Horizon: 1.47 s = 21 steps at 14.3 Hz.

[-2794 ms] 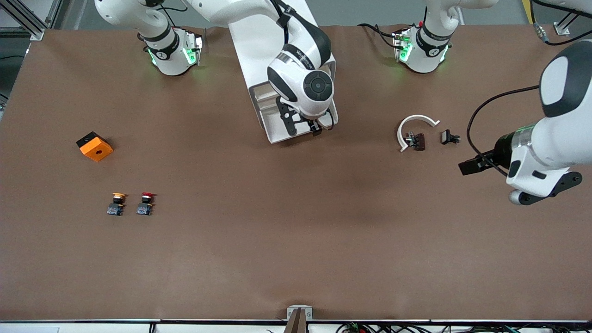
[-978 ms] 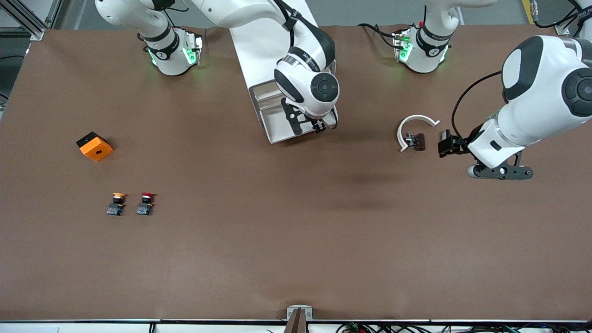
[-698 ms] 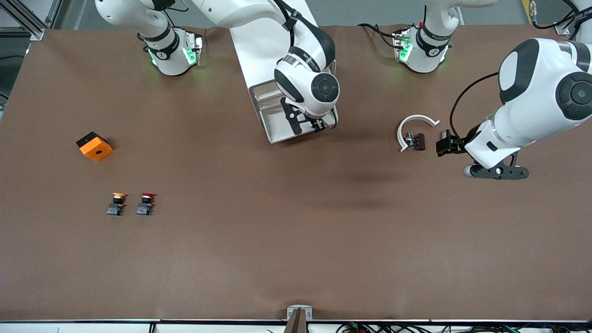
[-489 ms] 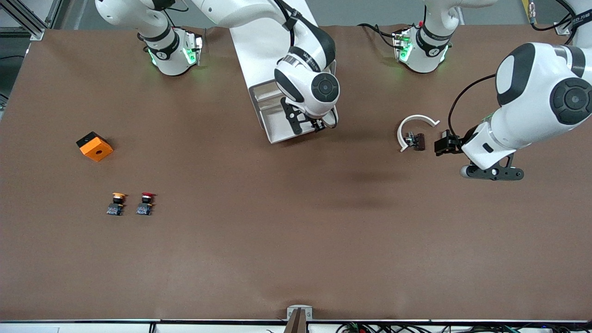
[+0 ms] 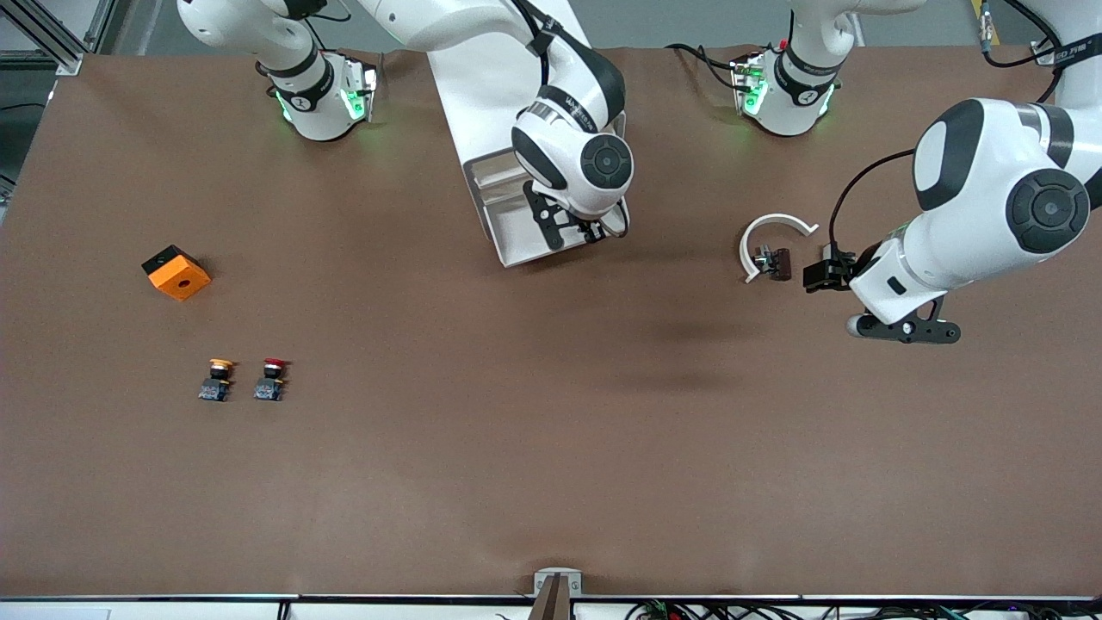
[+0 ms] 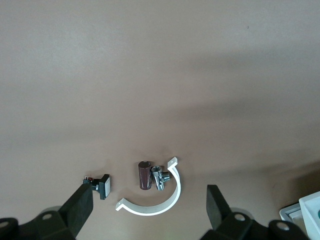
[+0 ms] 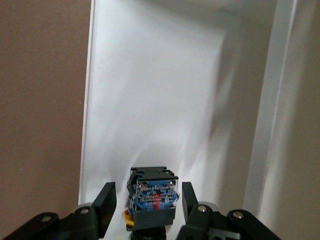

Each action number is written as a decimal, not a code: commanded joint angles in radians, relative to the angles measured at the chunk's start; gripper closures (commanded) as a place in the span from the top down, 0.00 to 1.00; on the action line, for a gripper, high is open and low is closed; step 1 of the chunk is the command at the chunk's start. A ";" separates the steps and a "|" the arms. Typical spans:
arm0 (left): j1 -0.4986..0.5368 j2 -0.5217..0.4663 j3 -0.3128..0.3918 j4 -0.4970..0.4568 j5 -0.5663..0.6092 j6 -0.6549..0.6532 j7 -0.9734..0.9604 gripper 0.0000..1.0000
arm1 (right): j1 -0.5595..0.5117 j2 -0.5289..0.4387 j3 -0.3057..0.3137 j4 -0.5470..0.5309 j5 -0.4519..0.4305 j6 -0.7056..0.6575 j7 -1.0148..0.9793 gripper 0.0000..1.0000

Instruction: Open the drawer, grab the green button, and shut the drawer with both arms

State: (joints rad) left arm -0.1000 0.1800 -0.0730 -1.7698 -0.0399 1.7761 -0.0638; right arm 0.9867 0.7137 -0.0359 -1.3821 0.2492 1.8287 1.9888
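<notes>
The drawer (image 5: 502,222) stands pulled out of the white cabinet (image 5: 482,86) toward the front camera. My right gripper (image 5: 591,234) is down in the drawer (image 7: 160,100). In the right wrist view its fingers (image 7: 106,197) are open on either side of a button (image 7: 152,197) with a black body and bluish base, with a small gap on each side. The button's cap is hidden. My left gripper (image 5: 816,275) is open (image 6: 147,201) and empty, high over small parts toward the left arm's end of the table.
Under the left gripper lie a white curved clamp (image 6: 178,193), a brown cylinder (image 6: 145,175) with a metal fitting, and a small black switch (image 6: 102,186). An orange block (image 5: 176,272), an orange-capped button (image 5: 215,380) and a red-capped button (image 5: 271,380) sit toward the right arm's end.
The left arm has swung in from the table's end and brought its gripper over the black switch and clamp. The right gripper has barely shifted in the drawer.
</notes>
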 commanded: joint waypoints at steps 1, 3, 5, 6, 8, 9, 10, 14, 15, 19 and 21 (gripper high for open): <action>0.002 -0.001 -0.004 -0.010 0.018 0.006 0.015 1.00 | 0.012 0.016 -0.009 0.018 0.016 -0.002 -0.012 0.62; 0.000 0.006 -0.004 -0.014 0.018 0.006 0.015 1.00 | 0.017 0.024 -0.009 0.015 0.016 0.011 -0.012 0.62; -0.001 0.012 -0.004 -0.014 0.018 0.006 0.015 1.00 | 0.020 0.027 -0.009 0.015 0.016 0.012 -0.012 0.62; 0.000 0.013 -0.005 -0.014 0.018 0.006 0.015 1.00 | 0.020 0.027 -0.009 0.015 0.016 0.012 -0.012 0.61; -0.001 0.015 -0.004 -0.014 0.018 0.006 0.015 1.00 | 0.020 0.027 -0.009 0.015 0.016 0.012 -0.013 0.35; -0.001 0.015 -0.005 -0.013 0.018 0.006 0.015 1.00 | 0.020 0.027 -0.009 0.017 0.016 0.015 -0.013 0.12; -0.001 0.019 -0.004 -0.011 0.018 0.006 0.015 1.00 | 0.018 0.026 -0.009 0.018 0.018 0.017 -0.013 0.00; -0.001 0.021 -0.004 -0.007 0.018 0.006 0.015 1.00 | 0.004 0.018 -0.009 0.035 0.019 0.006 -0.050 0.00; -0.001 0.021 -0.004 -0.007 0.018 0.006 0.013 1.00 | -0.005 0.015 -0.007 0.046 0.019 0.003 -0.054 0.00; -0.029 0.038 -0.005 0.009 0.015 0.014 -0.005 1.00 | -0.072 0.009 -0.007 0.159 0.062 -0.132 -0.164 0.00; -0.058 0.067 -0.005 0.018 0.005 0.031 -0.011 1.00 | -0.123 0.007 -0.006 0.216 0.062 -0.198 -0.285 0.00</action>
State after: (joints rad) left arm -0.1291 0.2103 -0.0744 -1.7767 -0.0399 1.7868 -0.0633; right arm 0.9222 0.7211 -0.0511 -1.2339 0.2844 1.7059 1.8149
